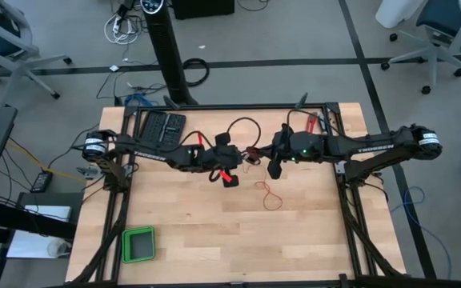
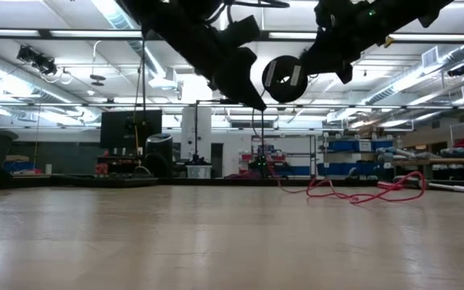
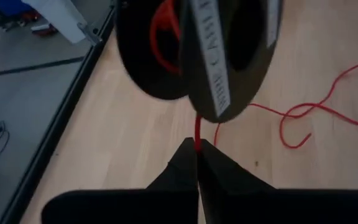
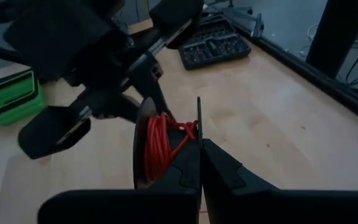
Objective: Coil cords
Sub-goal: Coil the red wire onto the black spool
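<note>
A black spool (image 4: pixel 143 146) with red cord (image 4: pixel 159 149) wound on it hangs above the middle of the table; it also shows in the low view (image 2: pixel 284 78) and the left wrist view (image 3: pixel 222 56). My right gripper (image 4: pixel 199 142) is shut on the spool. My left gripper (image 3: pixel 197 149) is shut on the red cord just beside the spool. In the high view my left gripper (image 1: pixel 232 166) and my right gripper (image 1: pixel 256 154) nearly meet. The loose rest of the cord (image 1: pixel 270 194) lies in slack curls on the table (image 2: pixel 361 192). My left gripper pinches a single strand of the red cord (image 3: pixel 197 134) between its two fingertips. The strand runs from the fingertips toward the spool's edge, clear of the table. My right gripper pinches the rim of one spool flange (image 4: pixel 198 121) between its two fingers. The spool stands on edge in the hold, lifted clear of the table, with the wound red cord beside the fingers.
A green tray (image 1: pixel 138 244) sits at the near left. A black tool case (image 1: pixel 160 128) lies at the far left, with a black cable loop (image 1: pixel 242 124) beside it. A red-handled tool (image 1: pixel 310 124) lies at the far right. Bare wood lies near the front edge.
</note>
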Controlling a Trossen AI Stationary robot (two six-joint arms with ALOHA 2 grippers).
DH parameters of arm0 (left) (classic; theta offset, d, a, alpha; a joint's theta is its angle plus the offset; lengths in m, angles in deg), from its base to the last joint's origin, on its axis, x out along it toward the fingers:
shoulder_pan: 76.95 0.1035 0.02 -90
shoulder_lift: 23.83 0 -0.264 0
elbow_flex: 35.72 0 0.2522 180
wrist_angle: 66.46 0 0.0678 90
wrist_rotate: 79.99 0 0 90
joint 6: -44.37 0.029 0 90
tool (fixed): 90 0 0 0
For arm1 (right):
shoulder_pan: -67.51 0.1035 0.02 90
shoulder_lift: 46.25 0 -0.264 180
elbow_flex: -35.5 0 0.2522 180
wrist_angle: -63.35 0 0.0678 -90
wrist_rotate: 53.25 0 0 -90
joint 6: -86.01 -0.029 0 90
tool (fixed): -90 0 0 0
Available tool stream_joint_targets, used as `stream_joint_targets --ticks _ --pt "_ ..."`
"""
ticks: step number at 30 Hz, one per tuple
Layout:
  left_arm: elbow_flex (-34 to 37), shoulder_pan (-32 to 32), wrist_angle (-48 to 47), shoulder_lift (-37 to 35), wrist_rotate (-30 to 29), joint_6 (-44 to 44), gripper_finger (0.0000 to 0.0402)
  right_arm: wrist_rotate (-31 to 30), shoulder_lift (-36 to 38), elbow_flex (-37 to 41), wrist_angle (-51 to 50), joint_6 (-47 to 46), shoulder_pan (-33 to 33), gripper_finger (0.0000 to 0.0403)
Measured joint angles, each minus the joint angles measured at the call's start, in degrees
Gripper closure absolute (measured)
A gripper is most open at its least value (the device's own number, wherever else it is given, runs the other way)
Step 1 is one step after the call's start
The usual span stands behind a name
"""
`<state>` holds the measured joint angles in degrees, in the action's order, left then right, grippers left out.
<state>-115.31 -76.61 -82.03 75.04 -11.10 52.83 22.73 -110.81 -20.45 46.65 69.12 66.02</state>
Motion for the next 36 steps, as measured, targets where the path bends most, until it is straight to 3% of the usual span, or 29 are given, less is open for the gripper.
stream_joint_targets --ticks 5,16,21,36 --pt "0.3 0.5 -1.4 0.0 -0.6 -3.9 0.0372 0.2 -0.5 0.0 -0.6 0.0 -0.1 0.0402" --pt "0.4 0.5 -5.3 -0.6 1.9 -5.7 0.0244 0.3 -0.4 0.0 -8.7 3.7 -0.2 0.0402" --pt "0.2 0.4 -3.4 -1.9 5.5 -3.9 0.0235 1.6 -0.5 0.0 -10.7 10.8 -0.1 0.0402" --pt "-3.4 1.7 1.3 -2.2 8.5 -0.5 0.0234 5.1 -1.1 0.0 -4.6 13.4 0.2 0.0402"
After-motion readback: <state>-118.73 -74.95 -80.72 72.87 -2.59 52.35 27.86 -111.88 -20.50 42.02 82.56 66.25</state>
